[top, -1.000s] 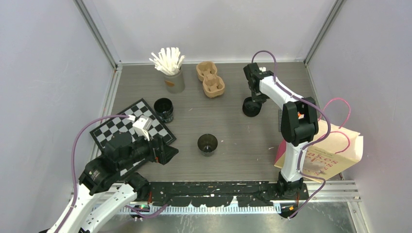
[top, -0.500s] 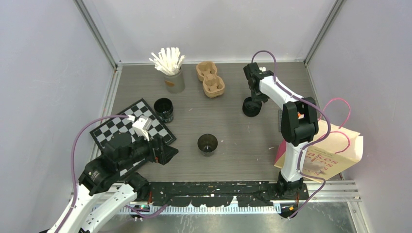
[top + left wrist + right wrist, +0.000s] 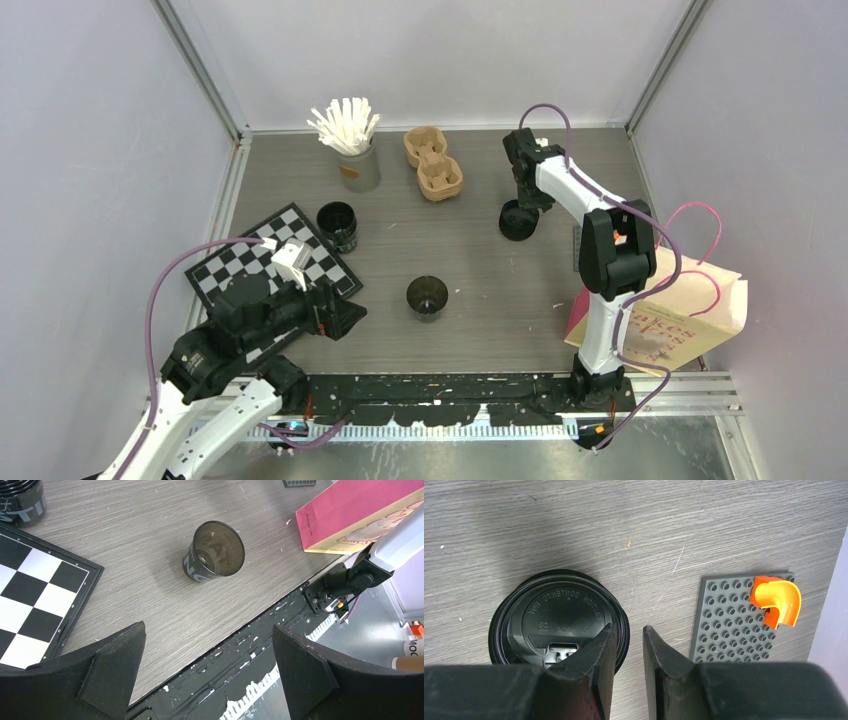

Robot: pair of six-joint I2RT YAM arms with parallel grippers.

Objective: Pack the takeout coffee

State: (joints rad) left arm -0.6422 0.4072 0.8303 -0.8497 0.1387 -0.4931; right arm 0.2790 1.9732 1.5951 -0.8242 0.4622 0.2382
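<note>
A black lid [image 3: 518,222] [image 3: 559,610] lies flat on the table at the back right. My right gripper [image 3: 526,200] [image 3: 629,627] hovers right over its right rim, open by a narrow gap. One finger overlaps the lid, the other stands outside the rim, and nothing is clamped. An open black cup [image 3: 427,296] [image 3: 214,555] with pale lettering stands at the table's middle. A second black cup [image 3: 337,224] [image 3: 20,500] stands by the chessboard's far corner. My left gripper [image 3: 335,312] [image 3: 207,627] is wide open and empty above the near table edge, well short of the middle cup.
A brown pulp carrier [image 3: 432,162] and a grey cup of white sticks [image 3: 357,165] stand at the back. A chessboard [image 3: 240,268] [image 3: 30,605] lies under my left arm. A pink paper bag [image 3: 680,310] lies at the right edge. A grey studded plate [image 3: 734,615] with an orange piece [image 3: 776,597] lies right of the lid.
The right gripper's jaws have parted from shut to a narrow gap over the lid's rim. The lid rests on the table. The left arm has not moved.
</note>
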